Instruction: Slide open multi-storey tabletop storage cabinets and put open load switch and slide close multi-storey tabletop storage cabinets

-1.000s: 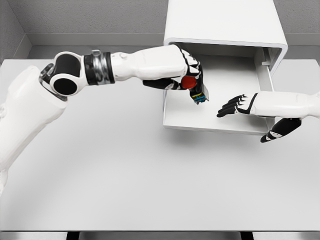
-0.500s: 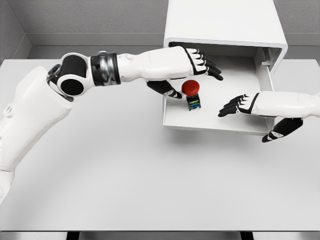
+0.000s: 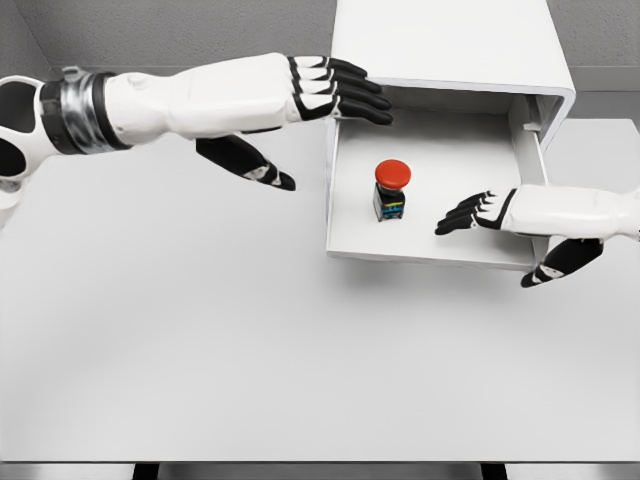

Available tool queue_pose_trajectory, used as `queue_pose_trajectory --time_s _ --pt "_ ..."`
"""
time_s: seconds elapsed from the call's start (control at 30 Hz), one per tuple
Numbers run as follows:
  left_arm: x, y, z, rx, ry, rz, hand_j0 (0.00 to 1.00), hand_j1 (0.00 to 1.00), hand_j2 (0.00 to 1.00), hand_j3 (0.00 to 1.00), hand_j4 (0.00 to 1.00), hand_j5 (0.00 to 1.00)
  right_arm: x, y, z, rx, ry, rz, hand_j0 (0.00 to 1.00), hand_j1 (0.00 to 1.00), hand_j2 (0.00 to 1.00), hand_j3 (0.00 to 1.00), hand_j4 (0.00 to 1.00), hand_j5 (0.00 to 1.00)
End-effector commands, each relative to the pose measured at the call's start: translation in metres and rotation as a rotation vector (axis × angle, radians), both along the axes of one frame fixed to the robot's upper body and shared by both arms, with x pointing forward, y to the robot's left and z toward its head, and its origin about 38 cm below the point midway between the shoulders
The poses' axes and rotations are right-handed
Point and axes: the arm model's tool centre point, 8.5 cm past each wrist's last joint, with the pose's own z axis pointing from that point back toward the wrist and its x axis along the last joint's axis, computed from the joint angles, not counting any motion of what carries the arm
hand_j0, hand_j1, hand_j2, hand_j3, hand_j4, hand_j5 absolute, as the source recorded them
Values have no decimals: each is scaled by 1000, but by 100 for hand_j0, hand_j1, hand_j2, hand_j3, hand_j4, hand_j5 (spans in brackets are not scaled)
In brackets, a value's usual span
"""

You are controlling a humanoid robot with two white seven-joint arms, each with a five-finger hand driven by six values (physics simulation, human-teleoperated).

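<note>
Left hand is up in the air with its fingers stretched out flat, and it holds nothing. It hangs over the far left corner of the drawer, with its thumb pointing down toward the table. Right hand comes in from the right side. Its fingers are loose and spread out too, and it holds nothing. It sits over the right part of the drawer, near the front wall, with its thumb hanging just outside that wall.

From the head view, the white cabinet stands at the far side of the table. Its bottom drawer is pulled out toward us. The switch, with its round red button on top and small dark body below, stands upright on the drawer floor, a bit left of the middle. No hand touches it.

So I think two parts of the job are done: the drawer is open, and the switch is inside. One part is left. The drawer must be pushed back in until it is shut. The right hand is nearest to the front of the drawer, so it looks like the one that could push.
</note>
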Motion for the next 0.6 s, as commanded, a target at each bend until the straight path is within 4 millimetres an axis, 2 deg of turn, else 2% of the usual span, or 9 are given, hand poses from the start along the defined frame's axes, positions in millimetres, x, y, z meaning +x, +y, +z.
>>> queue_pose_trajectory --time_s 0.0,0.03,0.07,0.13,0.27,0.33,0.53,0.57 --pt "-17 47 17 3 50 43 100 100 100 100 100 100 0 0 -1 6 6 -4 100 100 100 100 100 100" --pt "-17 56 17 23 51 67 100 100 100 100 100 100 0 0 -2 5 8 -4 100 100 100 100 100 100" --pt "-18 61 7 51 79 79 100 100 100 100 100 100 0 0 -2 5 8 -4 100 100 100 100 100 100" --pt "-19 61 -17 96 153 74 100 100 100 100 100 100 0 1 -1 10 6 -3 100 100 100 100 100 100" --pt "-22 69 -40 116 212 93 100 100 100 100 100 100 1 4 -3 10 10 5 100 100 100 100 100 100" --pt "-23 70 -47 117 232 96 100 100 100 100 100 100 1 6 -5 12 15 13 100 100 100 100 100 100" --pt "-22 81 -51 135 241 129 100 100 100 100 100 100 2 10 -6 14 14 21 100 100 100 100 100 100" --pt "-23 83 -57 135 257 132 100 100 100 100 100 100 2 10 -5 13 12 21 100 100 100 100 100 100"
